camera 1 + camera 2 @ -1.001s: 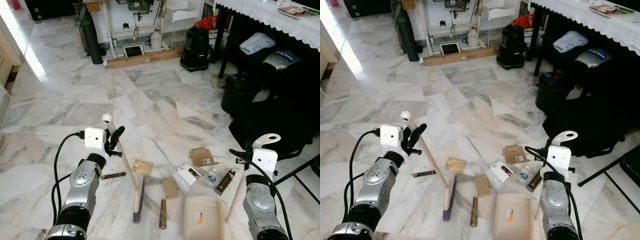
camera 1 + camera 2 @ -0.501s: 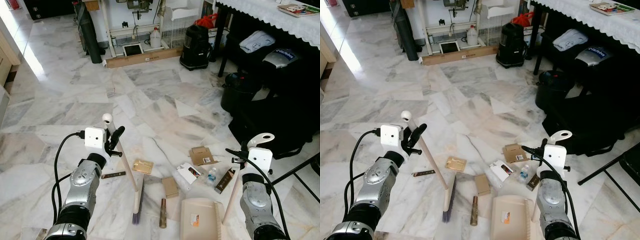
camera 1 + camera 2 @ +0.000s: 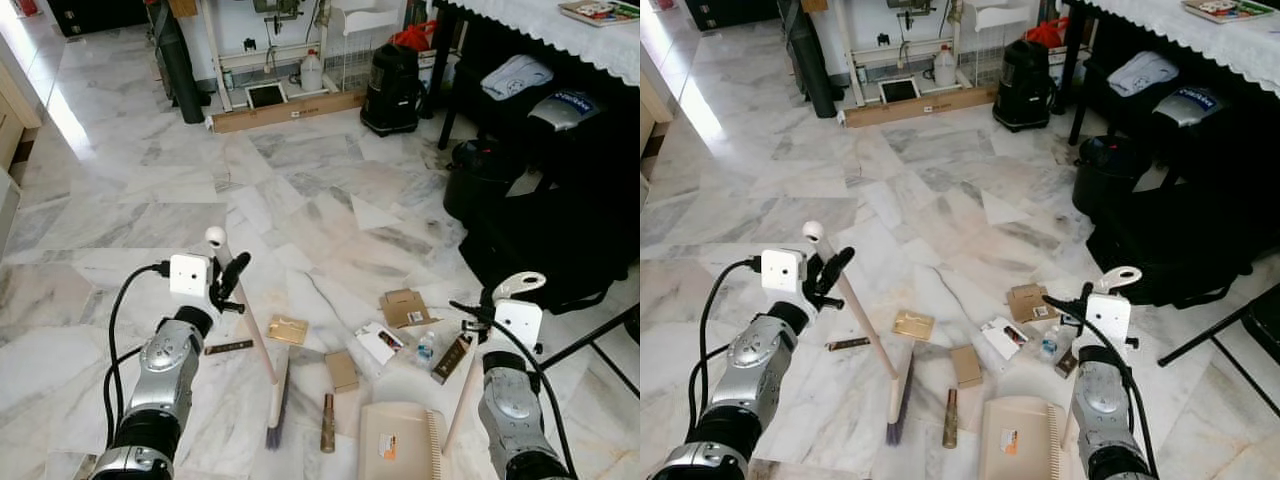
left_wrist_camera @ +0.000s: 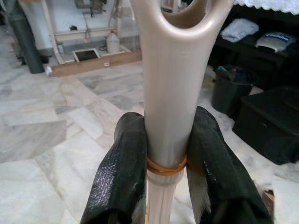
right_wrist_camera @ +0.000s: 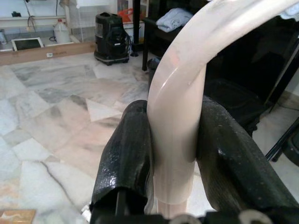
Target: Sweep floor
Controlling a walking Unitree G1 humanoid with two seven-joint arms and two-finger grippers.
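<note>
My left gripper (image 3: 228, 282) is shut on a pale plastic broom handle (image 3: 250, 325), which slants down to its brush head (image 3: 277, 410) on the marble floor. The left wrist view has the fingers (image 4: 122, 168) clamped on that handle (image 4: 170, 93). My right gripper (image 3: 490, 320) is shut on the cream handle (image 3: 462, 395) of a dustpan (image 3: 400, 445) resting on the floor, clamped the same way in the right wrist view (image 5: 175, 158). Litter lies between them: a tan card (image 3: 286, 331), a small cardboard box (image 3: 341, 370), a brown tube (image 3: 327, 436), a folded carton (image 3: 404, 308), a small bottle (image 3: 425, 349), a dark box (image 3: 452, 358).
A black bag (image 3: 560, 240) and black bins (image 3: 483, 180) stand on the right under a table with a white lace cloth (image 3: 560, 40). A black canister (image 3: 392, 92) and a wooden plank (image 3: 290, 110) sit at the back. A folding chair leg (image 3: 590, 340) crosses near my right arm.
My right gripper and the dustpan handle have shifted slightly to the left and nearer, with the pan sliding a little toward me. The left arm and broom have stayed put.
</note>
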